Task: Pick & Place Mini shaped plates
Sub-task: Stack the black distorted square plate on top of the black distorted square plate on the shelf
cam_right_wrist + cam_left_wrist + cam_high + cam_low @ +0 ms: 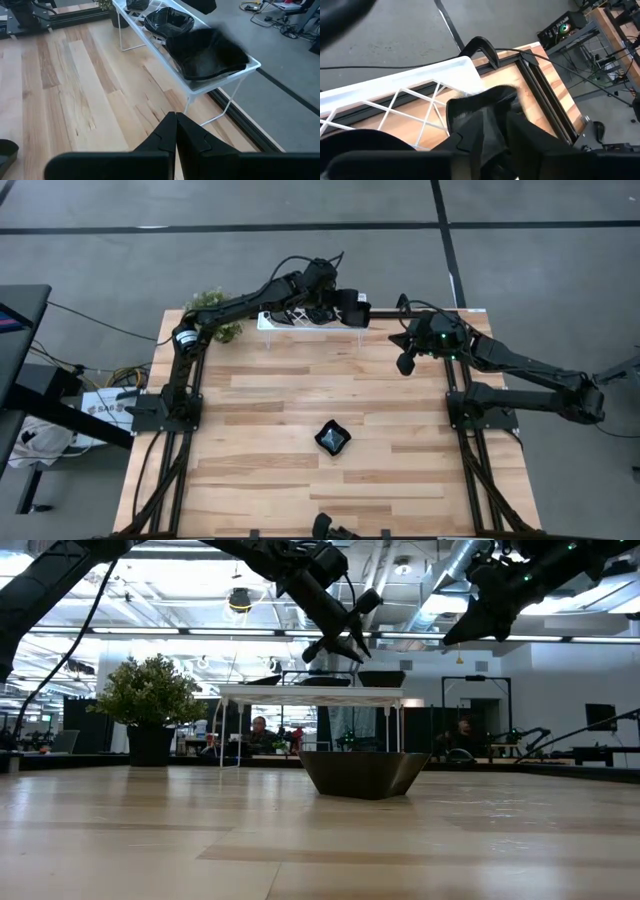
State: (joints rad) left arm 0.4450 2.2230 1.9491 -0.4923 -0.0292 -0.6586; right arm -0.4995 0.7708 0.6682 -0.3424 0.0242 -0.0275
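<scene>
A white lattice rack (290, 323) stands on thin legs at the table's far edge. Three glossy black mini plates lie on it. The one at its right end (210, 55) is blurred and rests on the rack's end panel; two more (169, 22) sit further along. My left gripper (340, 635) hangs open just above that right end, clear of the plate (381, 678). Another wavy-edged black plate (332, 438) rests on its base in the middle of the table. My right gripper (405, 363) waits shut, raised over the table's far right part.
A small green potted plant (215, 310) stands at the rack's left end. A black camera (328, 526) shows at the table's near edge. Both arms' bases stand on the table's left and right sides. People sit in the room beyond the rack.
</scene>
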